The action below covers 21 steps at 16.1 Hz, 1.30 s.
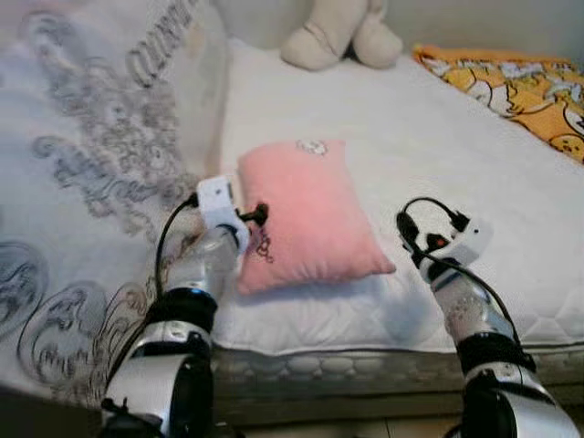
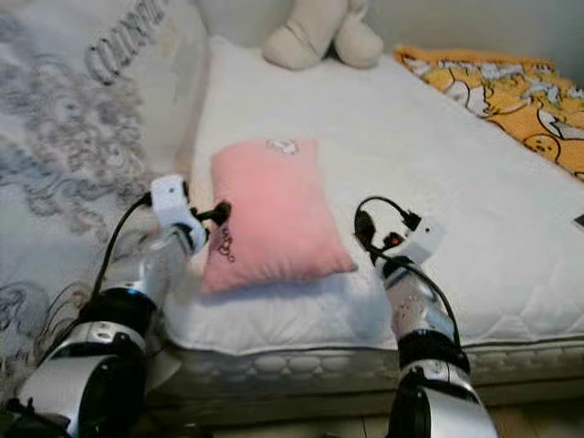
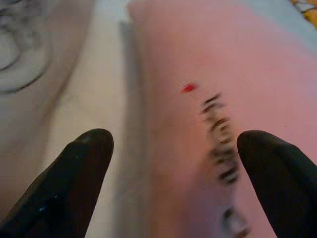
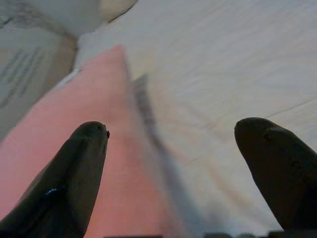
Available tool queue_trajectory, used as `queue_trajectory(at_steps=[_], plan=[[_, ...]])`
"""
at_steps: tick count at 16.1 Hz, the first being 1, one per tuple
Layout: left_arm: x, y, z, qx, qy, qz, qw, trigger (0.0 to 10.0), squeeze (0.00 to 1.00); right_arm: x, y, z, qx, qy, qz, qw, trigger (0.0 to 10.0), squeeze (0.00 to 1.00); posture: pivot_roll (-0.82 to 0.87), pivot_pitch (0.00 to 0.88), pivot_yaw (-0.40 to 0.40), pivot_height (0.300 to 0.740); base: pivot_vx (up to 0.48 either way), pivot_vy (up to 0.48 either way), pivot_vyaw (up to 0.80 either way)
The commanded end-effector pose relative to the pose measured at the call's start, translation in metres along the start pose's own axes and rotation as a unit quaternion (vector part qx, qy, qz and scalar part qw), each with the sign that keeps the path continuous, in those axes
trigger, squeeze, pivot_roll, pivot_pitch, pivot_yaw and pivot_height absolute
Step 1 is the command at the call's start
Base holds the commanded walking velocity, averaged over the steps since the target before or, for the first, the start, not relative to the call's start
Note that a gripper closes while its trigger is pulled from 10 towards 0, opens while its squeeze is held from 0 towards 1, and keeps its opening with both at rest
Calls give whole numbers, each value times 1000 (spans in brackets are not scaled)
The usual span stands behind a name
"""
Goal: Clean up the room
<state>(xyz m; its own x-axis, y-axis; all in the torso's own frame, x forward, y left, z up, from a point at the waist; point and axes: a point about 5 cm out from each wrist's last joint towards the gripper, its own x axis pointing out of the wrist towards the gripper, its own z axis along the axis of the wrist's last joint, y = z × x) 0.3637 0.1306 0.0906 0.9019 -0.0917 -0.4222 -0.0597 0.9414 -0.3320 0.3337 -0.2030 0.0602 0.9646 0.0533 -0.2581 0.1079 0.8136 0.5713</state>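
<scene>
Pink pillow [image 1: 306, 214] lies on the white mattress [image 1: 438, 146] between both arms, long axis running away from the robot, its left edge touching the spread left pincer [image 1: 254, 217], while the equally spread right pincer [image 1: 408, 235] hovers just beside its right corner.

White quilted mattress [image 1: 511, 274] (evenly lit)

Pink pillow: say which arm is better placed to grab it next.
Left. The left claw is open and straddles the pink pillow's near left edge. The right claw, also open, sits off its right corner, mostly over bare mattress.
</scene>
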Motion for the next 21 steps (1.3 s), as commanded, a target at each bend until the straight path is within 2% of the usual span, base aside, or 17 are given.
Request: queue_trajectory(at_steps=[1, 3, 4, 6, 7, 8, 9, 10, 11, 15, 18, 19, 21], plan=[[2, -6, 3, -6, 2, -5, 1000, 10000, 0, 0, -6, 0, -13, 10, -4, 1000, 10000, 0, 59, 0, -28, 740, 0, 0, 0], [2, -5, 0, -20, 8, -4, 1000, 10000, 0, 2, -3, -1, -49, 24, 16, 998, 10000, 0, 61, 0, -29, 740, 0, 0, 0], [3, -7, -4, -44, 16, -13, 999, 10000, 0, 4, -1, 2, -88, 28, 26, 995, 10000, 0, 64, 0, -30, 740, 0, 0, 0], [2, -10, -2, -43, 9, -22, 999, 10000, 0, 6, 2, 9, -121, 17, 34, 992, 10000, 0, 71, 0, -36, 740, 0, 0, 0], [0, -13, 6, 5, -30, -31, 999, 10000, 0, 8, 7, 15, -151, -7, 44, 988, 10000, 0, 76, 0, -40, 740, 0, 0, 0], [-6, -20, 21, 69, -101, -45, 991, 10000, 0, 7, 14, 25, -223, -56, 42, 972, 10000, 0, 80, 0, -44, 740, 0, 0, 0], [-16, -31, 30, 133, -169, -67, 974, 10000, 0, 3, 23, 31, -268, -107, 39, 957, 10000, 0, 82, 0, -47, 740, 0, 0, 0], [-25, -40, 31, 174, -211, -84, 958, 10000, 0, -1, 28, 32, -283, -140, 39, 948, 10000, 0, 82, 0, -50, 740, 0, 0, 0], [-29, -44, 29, 191, -226, -89, 951, 10000, 0, -4, 30, 29, -282, -149, 41, 947, 10000, 0, 82, 0, -50, 740, 0, 0, 0], [-45, -60, 9, 251, -244, -125, 928, 10000, 0, -8, 26, 7, -252, -138, 40, 957, 10000, 0, 77, 0, -37, 740, 0, 0, 0], [-34, -47, -2, 152, -149, -100, 972, 10000, 0, 2, 31, 2, -184, -92, 62, 977, 10000, 0, 93, 0, -25, 740, 0, 0, 0], [-30, -39, -3, 121, -126, -87, 981, 10000, 0, 4, 33, 5, -174, -88, 66, 979, 10000, 0, 98, 1, -21, 740, 0, 0, 0], [-23, -29, -7, 82, -94, -73, 990, 10000, 0, 9, 33, 10, -150, -80, 75, 983, 10000, 0, 103, 3, -19, 740, 0, 0, 0]])
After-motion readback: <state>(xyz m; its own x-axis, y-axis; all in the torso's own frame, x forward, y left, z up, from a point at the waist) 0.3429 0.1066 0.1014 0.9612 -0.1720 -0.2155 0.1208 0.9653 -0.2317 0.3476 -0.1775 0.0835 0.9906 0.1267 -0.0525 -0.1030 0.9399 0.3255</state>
